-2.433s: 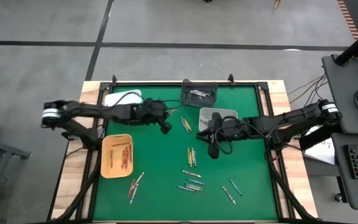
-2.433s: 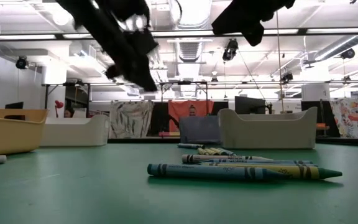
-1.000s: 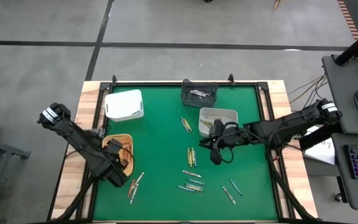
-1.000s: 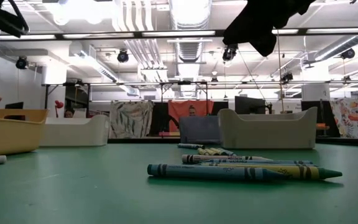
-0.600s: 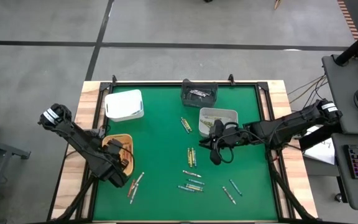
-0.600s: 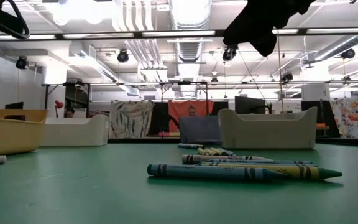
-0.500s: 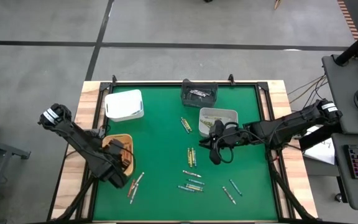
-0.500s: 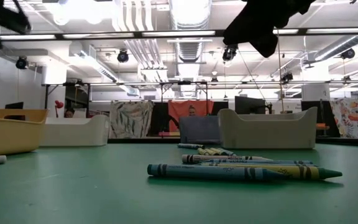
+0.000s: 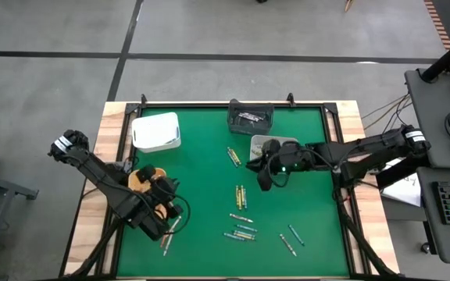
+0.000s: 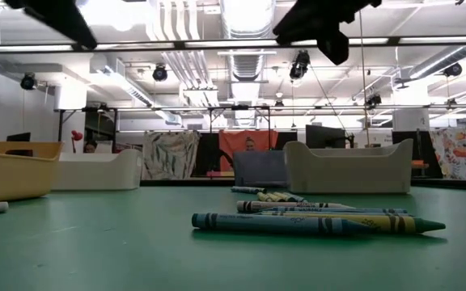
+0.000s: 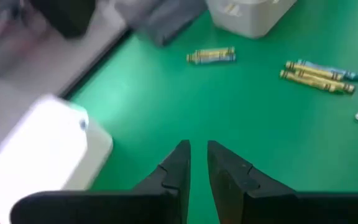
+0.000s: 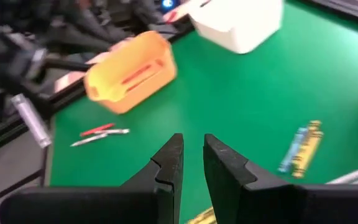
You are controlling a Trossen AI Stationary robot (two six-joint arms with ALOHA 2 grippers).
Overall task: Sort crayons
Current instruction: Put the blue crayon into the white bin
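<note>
- The left gripper (image 9: 165, 204) was held over the table's near-left part beside the orange tray (image 9: 137, 178); its fingers (image 11: 178, 163) were seen almost together, with a narrow gap and nothing between them.
- The right gripper (image 9: 263, 176) was held above the mat's middle, just beside the grey bin (image 9: 266, 143); its fingers (image 12: 169, 160) stood slightly apart and empty.
- Bare green mat (image 9: 201, 172) was left between the two grippers.
- The crayons (image 9: 241, 196) were scattered on the mat's near half, short paper-wrapped sticks in yellow, blue-green and red.
- A white bin (image 9: 156, 131) and a dark bin (image 9: 250, 117) were set at the far edge.
- A workshop with ceiling lights was seen behind the table.
</note>
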